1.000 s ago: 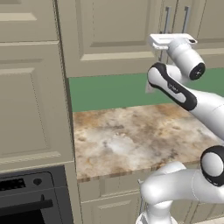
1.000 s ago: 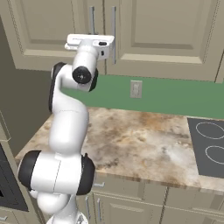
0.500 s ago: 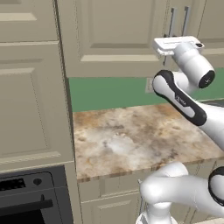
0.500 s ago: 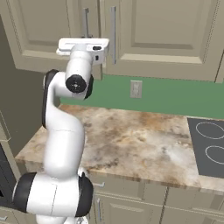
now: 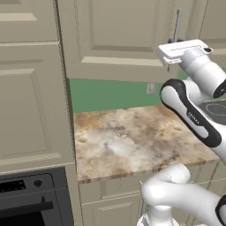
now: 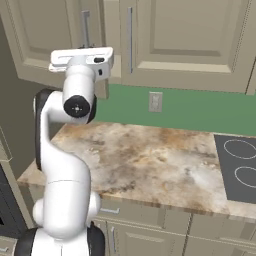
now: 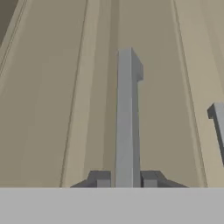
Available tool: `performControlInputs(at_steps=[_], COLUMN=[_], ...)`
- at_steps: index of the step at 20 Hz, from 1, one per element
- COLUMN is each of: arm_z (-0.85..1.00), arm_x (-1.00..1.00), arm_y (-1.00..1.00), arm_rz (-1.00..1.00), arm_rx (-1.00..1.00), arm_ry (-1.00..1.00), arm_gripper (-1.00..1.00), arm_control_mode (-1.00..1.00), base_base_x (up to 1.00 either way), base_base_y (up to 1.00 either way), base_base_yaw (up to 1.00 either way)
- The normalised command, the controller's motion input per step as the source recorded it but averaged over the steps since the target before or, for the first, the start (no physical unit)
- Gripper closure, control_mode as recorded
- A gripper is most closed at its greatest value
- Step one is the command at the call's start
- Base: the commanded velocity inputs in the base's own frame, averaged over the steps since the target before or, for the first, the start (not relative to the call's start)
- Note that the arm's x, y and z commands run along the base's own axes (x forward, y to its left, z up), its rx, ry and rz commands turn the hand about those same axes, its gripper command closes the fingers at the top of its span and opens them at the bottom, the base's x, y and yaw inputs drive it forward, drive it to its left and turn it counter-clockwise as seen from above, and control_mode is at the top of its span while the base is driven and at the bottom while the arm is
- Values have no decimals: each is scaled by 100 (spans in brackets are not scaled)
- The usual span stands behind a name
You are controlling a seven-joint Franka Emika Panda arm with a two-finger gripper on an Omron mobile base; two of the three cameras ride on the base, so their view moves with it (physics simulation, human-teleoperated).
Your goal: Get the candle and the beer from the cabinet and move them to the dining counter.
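Tall unit: a beige panelled unit (image 5: 31, 101) fills the left side of the left base view, top to bottom.
Oven: a black oven (image 5: 26, 198) sits in the lower left corner of that view, set into the tall unit.
Worktop: a brown marbled stone worktop (image 5: 123, 141) runs across the middle, starting just beside the tall unit.
Wall: a green strip of wall (image 5: 106, 95) lies between the worktop and the cupboards above it.
Cabinet: the beige wall cabinet (image 5: 119, 35) spans the top of both base views, and the panelled door at the gripper is slightly ajar.
Handle: a long grey bar handle (image 7: 127, 113) runs up the centre of the hand view, upright on the door.
Arm: the white arm rises from the lower right of the left base view, with its hand raised to the cabinet door at the upper right.
Gripper: the gripper (image 7: 127, 180) is at the bottom centre of the hand view, jaws narrow, one dark tip close on each side of the handle. I cannot tell if they press on it.
Second handle: another grey bar handle (image 7: 218, 124) shows at the right edge of the hand view.
Socket plate: a white socket plate (image 6: 155, 101) is on the green wall, centre of the right base view.
Cooktop: a black cooktop (image 6: 237, 167) is set in the worktop at the right edge.
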Motion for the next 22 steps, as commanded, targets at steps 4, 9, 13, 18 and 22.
performControlInputs(at_steps=[4,9,13,18,22], arm_z=[0,0,0,0,0], arm_x=[-67,-65,-62,-59,-65], arm_y=[45,50,58,66,69], arm_rz=[8,6,6,5,5], arm_rx=[-5,-6,-8,-9,-9], arm_ry=[0,0,0,0,0], arm_gripper=[100,100,100,100,100], arm_control_mode=[-100,-100,-100,-100,-100], base_base_x=[0,0,0,0,0], base_base_y=[0,0,0,0,0], base_base_yaw=[0,0,0,0,0])
